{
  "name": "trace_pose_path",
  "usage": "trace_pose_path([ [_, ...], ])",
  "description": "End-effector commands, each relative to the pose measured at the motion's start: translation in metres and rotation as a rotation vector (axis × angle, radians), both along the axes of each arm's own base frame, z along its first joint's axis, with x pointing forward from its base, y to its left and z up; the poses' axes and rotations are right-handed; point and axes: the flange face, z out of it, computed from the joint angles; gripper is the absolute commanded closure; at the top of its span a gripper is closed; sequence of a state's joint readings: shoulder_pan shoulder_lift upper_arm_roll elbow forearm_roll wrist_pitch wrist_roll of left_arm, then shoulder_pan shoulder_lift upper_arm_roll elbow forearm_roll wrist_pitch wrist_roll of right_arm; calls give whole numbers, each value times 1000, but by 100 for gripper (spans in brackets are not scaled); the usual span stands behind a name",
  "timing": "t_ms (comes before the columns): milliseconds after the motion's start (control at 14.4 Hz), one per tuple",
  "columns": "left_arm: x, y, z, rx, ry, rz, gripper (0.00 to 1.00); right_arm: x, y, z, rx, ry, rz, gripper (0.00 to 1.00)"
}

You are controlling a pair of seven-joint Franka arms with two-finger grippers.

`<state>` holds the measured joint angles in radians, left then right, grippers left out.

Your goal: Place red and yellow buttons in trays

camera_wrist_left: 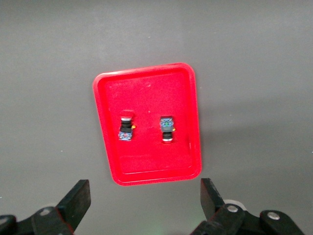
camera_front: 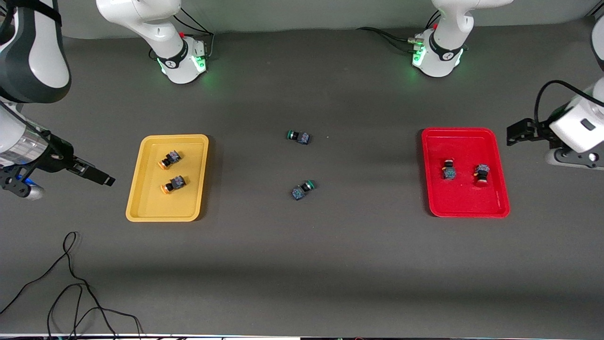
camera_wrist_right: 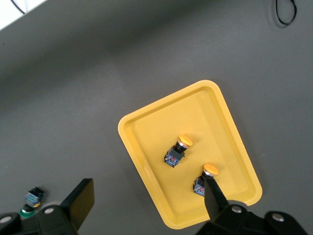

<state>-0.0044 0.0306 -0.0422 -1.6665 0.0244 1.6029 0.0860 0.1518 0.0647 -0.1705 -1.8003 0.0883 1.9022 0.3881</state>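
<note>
Yellow buttons (camera_front: 171, 172) are seen lying in the yellow tray (camera_front: 146, 208), red buttons (camera_front: 465, 172) in the red tray (camera_front: 472, 208). Both the left pincer (camera_wrist_left: 142, 205) and right pincer (camera_wrist_right: 149, 203) are held wide above bare bench (camera_front: 302, 264), outside the trays.

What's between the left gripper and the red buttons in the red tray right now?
Nothing visible. The left gripper hangs open, empty, off the red tray's edge at the left arm's end of the table. Both red buttons lie uncovered in it, apart.
</note>
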Motion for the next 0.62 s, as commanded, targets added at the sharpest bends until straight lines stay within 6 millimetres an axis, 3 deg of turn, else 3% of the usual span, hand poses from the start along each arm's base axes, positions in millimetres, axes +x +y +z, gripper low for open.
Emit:
trace_pose_path([
  [0, -10, -9, 12, -4, 5, 21, 0, 4, 29, 36, -115, -46, 144, 0],
  [139, -13, -8, 17, -4, 22, 15, 0, 1, 35, 64, -131, -41, 295, 0],
  [278, -15, -8, 20, -4, 19, 14, 0, 1, 31, 77, -135, -48, 401, 0],
  [556, -16, -7, 19, -5, 22, 14, 0, -16, 27, 108, -85, -18, 428, 0],
])
